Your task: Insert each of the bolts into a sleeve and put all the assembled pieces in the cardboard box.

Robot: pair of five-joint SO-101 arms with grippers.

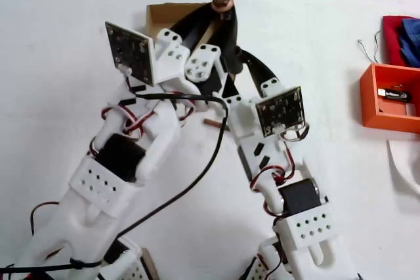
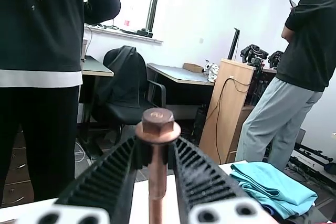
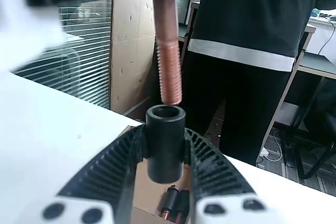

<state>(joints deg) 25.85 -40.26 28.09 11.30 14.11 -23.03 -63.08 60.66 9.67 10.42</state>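
Work surface: white table (image 1: 52, 63), orange tray (image 1: 387, 113) near one edge.
Wall: white wall (image 2: 220, 9) with a bright window (image 2: 135, 6) above a ledge.
Furniture: black office chair (image 2: 123, 87), grey desk (image 2: 176, 73), wooden cabinet (image 2: 228, 108).
Window covering: horizontal blinds (image 3: 68, 51) beside a brown panel (image 3: 128, 51).
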